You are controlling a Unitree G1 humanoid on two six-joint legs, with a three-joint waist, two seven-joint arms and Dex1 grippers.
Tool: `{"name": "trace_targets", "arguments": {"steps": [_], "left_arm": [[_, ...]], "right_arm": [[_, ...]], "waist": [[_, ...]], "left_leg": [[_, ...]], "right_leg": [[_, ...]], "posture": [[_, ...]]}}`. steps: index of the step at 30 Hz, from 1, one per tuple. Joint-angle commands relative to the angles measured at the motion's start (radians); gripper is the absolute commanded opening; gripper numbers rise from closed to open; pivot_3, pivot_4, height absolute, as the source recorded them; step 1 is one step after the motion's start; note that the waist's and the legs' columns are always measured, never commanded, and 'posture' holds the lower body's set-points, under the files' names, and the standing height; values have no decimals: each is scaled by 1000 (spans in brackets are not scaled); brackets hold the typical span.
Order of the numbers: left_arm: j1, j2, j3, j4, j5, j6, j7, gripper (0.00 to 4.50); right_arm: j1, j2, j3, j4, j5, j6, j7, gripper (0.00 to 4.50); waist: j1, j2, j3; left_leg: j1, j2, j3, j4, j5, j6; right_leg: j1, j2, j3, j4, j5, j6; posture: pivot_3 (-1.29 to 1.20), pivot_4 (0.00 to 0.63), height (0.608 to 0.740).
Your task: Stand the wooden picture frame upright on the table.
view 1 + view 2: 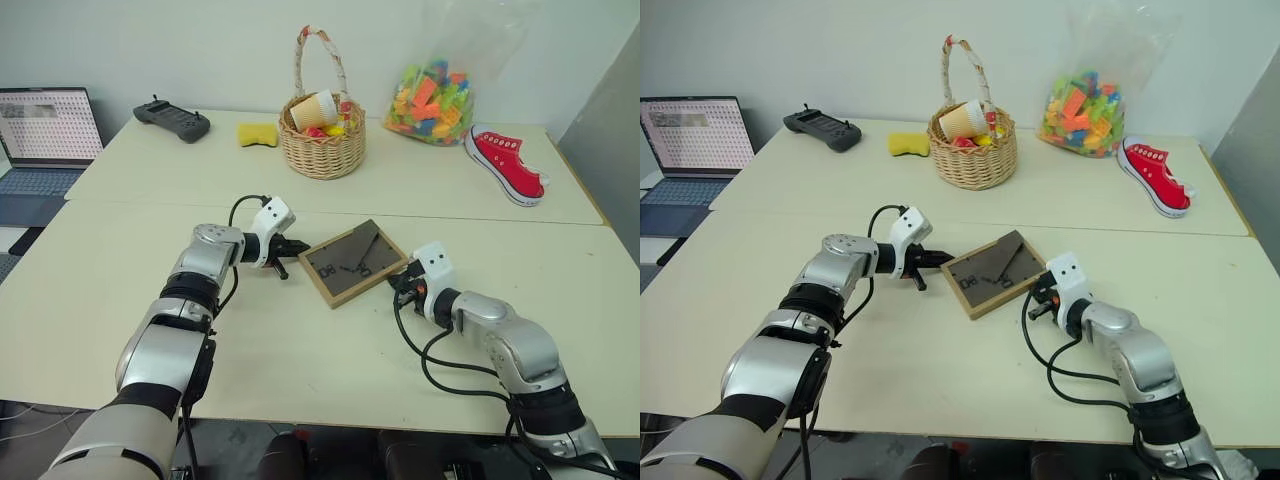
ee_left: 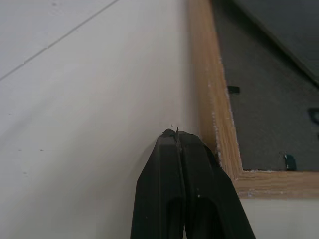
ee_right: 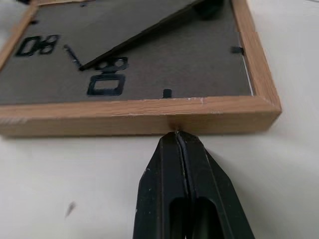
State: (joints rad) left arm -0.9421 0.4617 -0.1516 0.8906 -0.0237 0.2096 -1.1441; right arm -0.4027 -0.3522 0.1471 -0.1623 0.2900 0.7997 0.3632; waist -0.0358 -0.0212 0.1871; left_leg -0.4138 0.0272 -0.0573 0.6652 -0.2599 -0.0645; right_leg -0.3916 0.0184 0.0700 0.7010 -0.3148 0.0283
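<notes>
Wooden picture frame (image 1: 353, 263) lies flat, backing up, on the near half of the tabletop (image 1: 300, 350), just on the near side of the seam and about midway between the left and right edges, turned diagonally to them. Easel stand looks partly swung out from the backing. Not upright yet: judged early, with the whole lift and the setting on the stand left to do.

Left hand (image 1: 296, 248): fingers pressed together, empty, tip at the frame's left corner. Right hand (image 1: 400, 287): fingers pressed together, empty, tip at the frame's right-hand long side.

Head views give layout: both arms flank the frame; basket (image 1: 321, 140), bag of blocks (image 1: 433, 100), red shoe (image 1: 506, 163) near the far edge, well apart. Wrist views add contact detail: right fingertips (image 3: 178, 137) touch the wooden side; left fingertips (image 2: 171, 134) sit just beside the rail, contact uncertain.
</notes>
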Motion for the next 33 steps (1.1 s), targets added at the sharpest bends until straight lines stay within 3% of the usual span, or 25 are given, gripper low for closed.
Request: {"name": "trace_targets", "arguments": {"steps": [1, 10, 16, 24, 27, 31, 33], "left_arm": [[110, 36, -35, -307, -56, 139, -124, 19], [363, 115, -42, -803, -138, 378, -131, 19], [434, 167, -18, -950, -194, 499, -114, 19], [609, 350, 84, -998, -258, 505, -119, 19], [656, 362, 181, -1066, -426, 731, -119, 546], [626, 270, 358, -1074, -636, 1190, -12, 1339], [643, 257, 389, -1086, -688, 1276, 7, 1750]], "right_arm": [[-54, 17, 6, 38, -24, -62, 25, 2], [-74, 0, 41, 68, -41, -106, 125, 2], [-59, 0, 86, 16, -17, -93, 212, 2], [-36, -98, 90, 45, -85, -162, 265, 2], [-48, -106, 74, 74, -81, -184, 279, 0], [-78, -96, 70, 135, -89, -229, 293, 0], [-91, -91, 75, 160, -96, -248, 300, 0]], "waist": [[-2, 0, 0], [-6, 0, 0], [-8, 0, 0], [-20, 1, 0], [-20, 0, 0], [-20, 0, 0], [-20, 0, 0]], "left_leg": [[0, 1, 0, 0, 0, 0], [0, 1, -1, 0, 0, 0], [1, 1, -1, 0, 0, 1], [3, 2, -1, -1, 0, 1], [3, 2, -1, -1, 0, 1], [3, 2, -2, 0, 0, 1], [3, 2, -2, 0, 0, 1]], "right_leg": [[0, 0, 0, 0, 0, 0], [0, -2, 0, 2, 0, 0], [0, -2, 1, 3, 0, 0], [0, -2, 1, 4, -1, -1], [1, -2, 0, 4, -1, -1], [1, -2, 0, 4, -1, -1], [2, -2, -1, 4, -2, 0]], "posture": [[0, 150, 740], [0, 150, 740], [0, 150, 740], [0, 150, 740], [0, 150, 740], [0, 150, 740], [0, 150, 740]]}}
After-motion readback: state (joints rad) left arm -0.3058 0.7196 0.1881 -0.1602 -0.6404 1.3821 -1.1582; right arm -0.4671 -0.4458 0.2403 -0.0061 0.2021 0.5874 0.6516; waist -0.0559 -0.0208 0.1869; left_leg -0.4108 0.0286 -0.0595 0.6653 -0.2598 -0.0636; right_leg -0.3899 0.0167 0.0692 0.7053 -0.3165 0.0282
